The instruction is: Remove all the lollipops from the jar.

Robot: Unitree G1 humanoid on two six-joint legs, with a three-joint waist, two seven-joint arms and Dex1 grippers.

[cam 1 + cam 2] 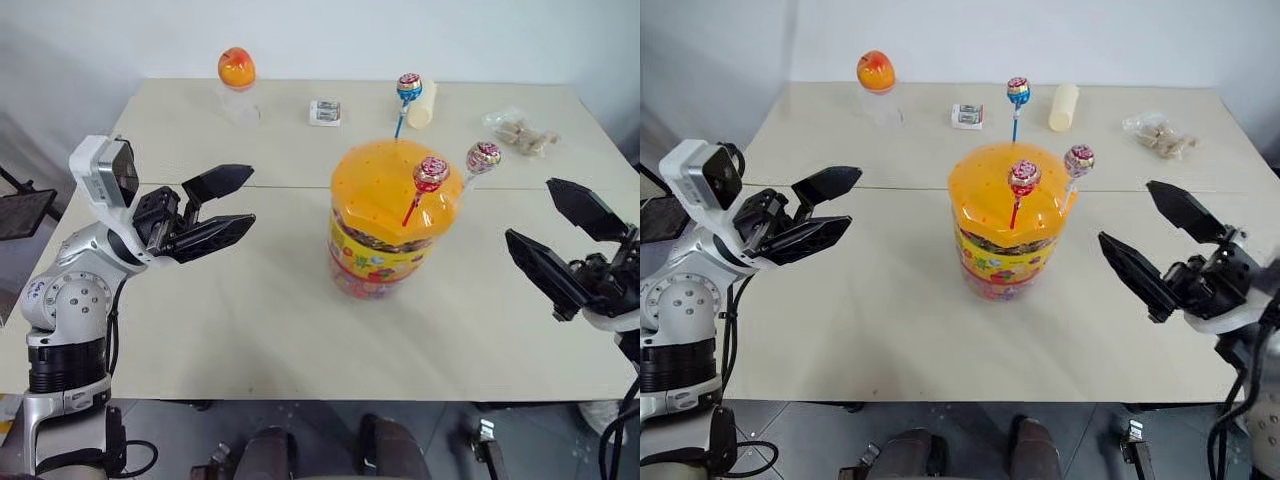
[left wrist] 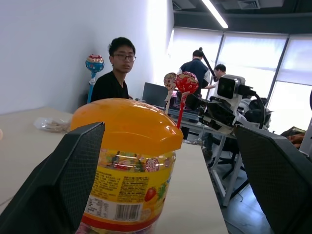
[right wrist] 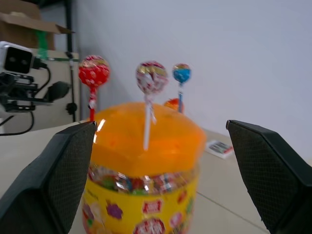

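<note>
Jar [image 1: 385, 235] with 3 lollipops [image 1: 431, 174] upright in lid, between spread-open left gripper [image 1: 222, 205] and spread-open right gripper [image 1: 563, 238], untouched.

We can read no words, brands or numbers anywhere. The jar [image 2: 127, 161] carries a yellow label [image 2: 124, 192] with blocks of fine print and a barcode near its lower edge, but we cannot make out any of it. On the jar's other sides we see only small coloured pictures on the label. The wrappers of the lollipops [image 3: 151, 77] above the jar show patterns, not legible lettering.
</note>
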